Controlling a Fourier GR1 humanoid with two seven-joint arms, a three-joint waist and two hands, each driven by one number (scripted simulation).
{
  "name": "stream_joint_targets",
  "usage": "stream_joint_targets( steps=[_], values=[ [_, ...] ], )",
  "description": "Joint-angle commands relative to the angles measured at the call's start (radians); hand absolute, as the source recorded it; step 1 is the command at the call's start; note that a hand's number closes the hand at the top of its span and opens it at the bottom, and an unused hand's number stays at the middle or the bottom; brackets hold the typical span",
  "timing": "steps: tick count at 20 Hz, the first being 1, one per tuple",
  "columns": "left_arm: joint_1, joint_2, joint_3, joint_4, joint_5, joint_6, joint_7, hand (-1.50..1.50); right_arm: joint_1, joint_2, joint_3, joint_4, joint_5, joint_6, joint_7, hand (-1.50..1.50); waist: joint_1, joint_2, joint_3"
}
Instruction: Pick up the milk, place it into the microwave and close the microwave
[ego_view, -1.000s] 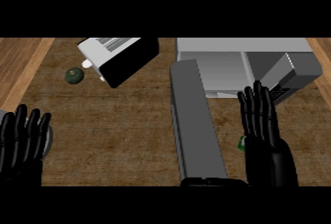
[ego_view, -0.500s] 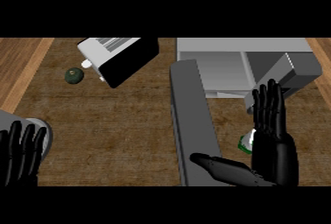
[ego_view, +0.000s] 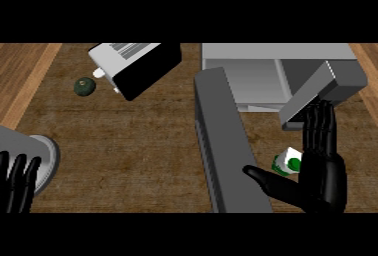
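Head view. The right hand (ego_view: 319, 170) stood over the right part of the wooden counter (ego_view: 133, 145), fingers straight and pointing away from the robot, thumb spread wide toward the left; it held nothing. The milk (ego_view: 288, 162), a small white carton with green markings, lay on the counter in the gap between thumb and fingers, partly hidden by the hand; contact could not be determined. The microwave (ego_view: 277, 70) sat at the far right of the counter with its cavity exposed, and its open door (ego_view: 225, 145) extended toward the robot as a long grey panel just left of the milk. The left hand (ego_view: 18, 182) showed at the lower left edge, fingers straight and upward, resting. A toaster (ego_view: 133, 62) stood at the far centre-left, with an avocado (ego_view: 85, 86) beside it on its left.
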Motion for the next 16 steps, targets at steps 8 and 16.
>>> stream_joint_targets(
  steps=[8,16],
  values=[
    [0.107,-0.025,-0.044,-0.078,-0.017,-0.030,-0.011,-1.50,0.040,-0.012,-0.159,0.215,-0.115,0.055,-0.173,-1.50,0.001,0.001,0.001],
    [0.156,-0.014,-0.005,-0.055,0.023,-0.072,-0.077,-1.50,0.102,-0.023,-0.240,0.385,-0.202,0.168,-0.383,-1.50,0.002,0.001,0.001]
  ],
)
